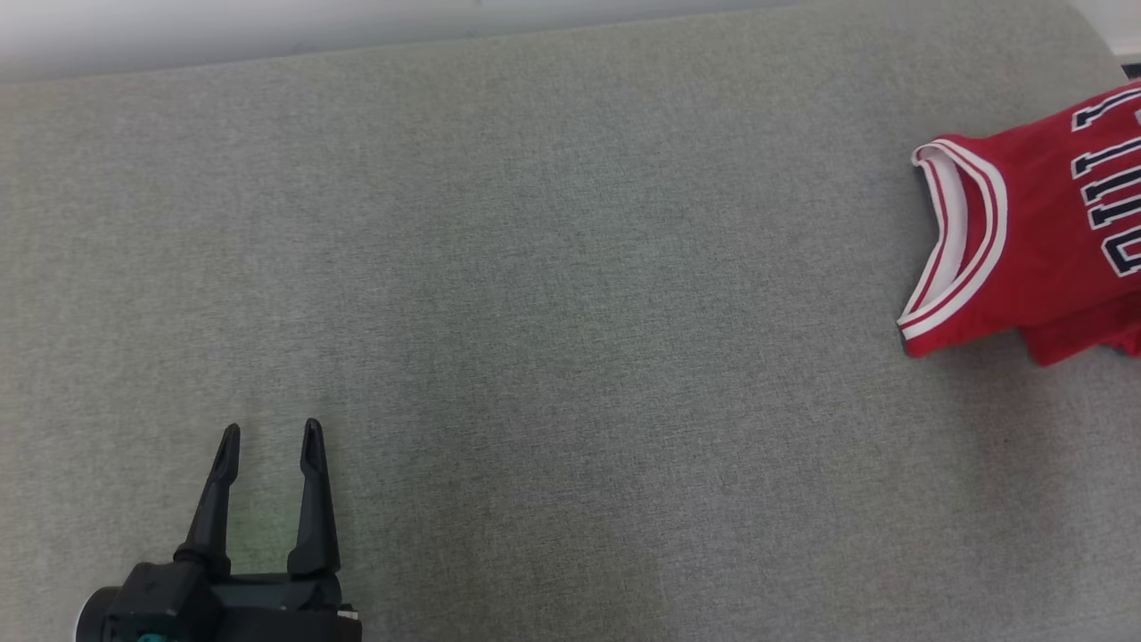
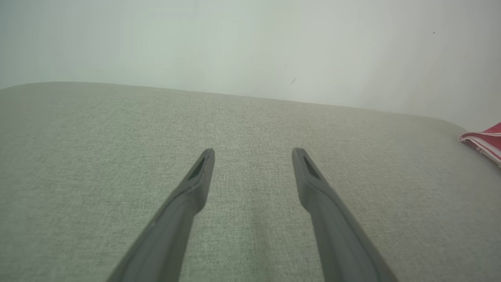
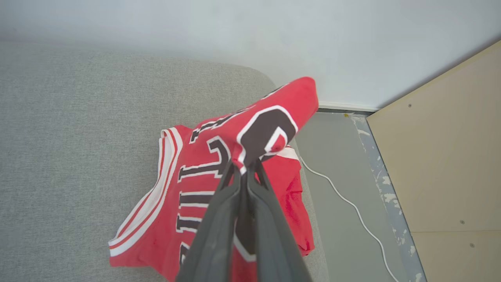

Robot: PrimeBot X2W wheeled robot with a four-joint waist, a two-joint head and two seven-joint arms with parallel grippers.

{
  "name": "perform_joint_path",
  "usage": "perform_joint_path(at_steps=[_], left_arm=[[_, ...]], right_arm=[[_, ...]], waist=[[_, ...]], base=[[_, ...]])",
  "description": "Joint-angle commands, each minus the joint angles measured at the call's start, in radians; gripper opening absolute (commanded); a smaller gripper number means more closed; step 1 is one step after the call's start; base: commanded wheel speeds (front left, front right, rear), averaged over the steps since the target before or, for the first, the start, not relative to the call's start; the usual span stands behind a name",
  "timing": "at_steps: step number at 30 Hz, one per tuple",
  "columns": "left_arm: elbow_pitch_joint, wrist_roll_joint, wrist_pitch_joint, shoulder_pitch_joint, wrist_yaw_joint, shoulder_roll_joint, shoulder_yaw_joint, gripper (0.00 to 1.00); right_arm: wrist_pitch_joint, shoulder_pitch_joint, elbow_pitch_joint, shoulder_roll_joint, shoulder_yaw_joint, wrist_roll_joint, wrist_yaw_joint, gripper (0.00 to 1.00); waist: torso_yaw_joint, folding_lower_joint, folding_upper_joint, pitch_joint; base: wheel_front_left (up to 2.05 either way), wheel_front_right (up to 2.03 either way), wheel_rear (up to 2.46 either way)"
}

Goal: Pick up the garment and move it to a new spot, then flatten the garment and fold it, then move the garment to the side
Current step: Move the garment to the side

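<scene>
The red jersey (image 1: 1034,241), the garment of the task, is lying at the far right of the grey fabric-covered tabletop (image 1: 535,267) in the head view. Its neckline, trimmed in white and red, is facing toward the middle of the surface, and dark, white-edged lettering is showing across its front. Part of it is running past that view's right edge.

In the right wrist view the right gripper (image 3: 244,166) is pinching the jersey (image 3: 188,196). Its jaws are pressing together on a bunched fold that is carrying a large dark figure. That fold is standing raised above the rest of the cloth, which is draping down onto the tabletop (image 3: 78,137) close to its rounded corner. The lower hem may be hanging over the tabletop's edge, though the dark fingers are covering that part. Beyond the corner a thin white cable (image 3: 352,203) is trailing across the grey floor (image 3: 340,156), a pale beige panel (image 3: 442,156) is standing at the right, and a white wall (image 3: 235,31) is rising behind.

The left gripper (image 1: 272,437) is sitting at the lower left of the head view over bare fabric, well apart from the jersey. Its jaws are standing spread wide with nothing between them. In the left wrist view this gripper (image 2: 253,154) is pointing across the bare tabletop (image 2: 98,137) toward the pale wall (image 2: 195,39), and a small trimmed edge of the jersey (image 2: 485,143) is peeking in at the right
</scene>
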Motion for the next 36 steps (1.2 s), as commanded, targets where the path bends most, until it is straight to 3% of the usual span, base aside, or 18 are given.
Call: perform_joint_path(at_steps=[1, 10, 19, 25, 29, 30, 31, 36], left_arm=[[-0.005, 0.016, -0.003, -0.009, -0.007, 0.0, 0.007, 1.0], [-0.006, 0.044, -0.003, -0.021, -0.024, 0.0, 0.013, 1.0], [-0.018, 0.065, -0.003, -0.024, -0.032, 0.014, 0.017, 1.0], [-0.03, 0.073, -0.003, -0.031, -0.033, 0.027, 0.013, 1.0], [-0.048, 0.076, -0.003, -0.038, -0.032, 0.041, 0.005, 1.0], [-0.057, 0.075, -0.003, -0.043, -0.032, 0.044, 0.003, 1.0], [-0.063, 0.075, -0.003, -0.045, -0.032, 0.046, 0.001, 1.0], [-0.093, 0.077, -0.003, -0.048, -0.032, 0.049, 0.002, 1.0]], right_arm=[[-0.003, 0.013, -0.014, -0.018, -0.011, -0.007, -0.002, 0.0], [-0.089, 0.035, 0.017, -0.059, -0.05, -0.066, -0.002, 0.0], [-0.229, 0.075, 0.089, -0.199, -0.072, -0.166, -0.002, 0.0], [-0.321, 0.099, 0.134, -0.204, -0.173, -0.263, -0.002, 0.0], [-0.396, 0.106, 0.144, -0.172, -0.257, -0.354, -0.002, 0.0], [-0.411, 0.106, 0.146, -0.157, -0.277, -0.375, -0.002, 0.03], [-0.424, 0.11, 0.146, -0.144, -0.292, -0.392, -0.002, 1.0], [-0.484, 0.128, 0.132, -0.074, -0.336, -0.444, -0.002, 1.0]], waist=[[-0.021, -0.0001, -0.0002, 0.021], [-0.019, -0.0001, -0.0002, 0.062], [0.01, -0.0001, -0.0002, 0.117], [0.014, -0.0001, -0.0002, 0.146], [0.008, -0.0001, -0.0002, 0.165], [0.006, -0.0001, -0.0002, 0.169], [0.005, -0.0001, -0.0002, 0.171], [-0.007, -0.0001, -0.0002, 0.161]], base=[[0.0, 0.0, 0.0], [0.0, 0.0, 0.0], [0.0, 0.0, 0.0], [0.0, 0.0, 0.0], [0.0, 0.0, 0.0], [0.0, 0.0, 0.0], [0.0, 0.0, 0.0], [0.0, 0.0, 0.0]])
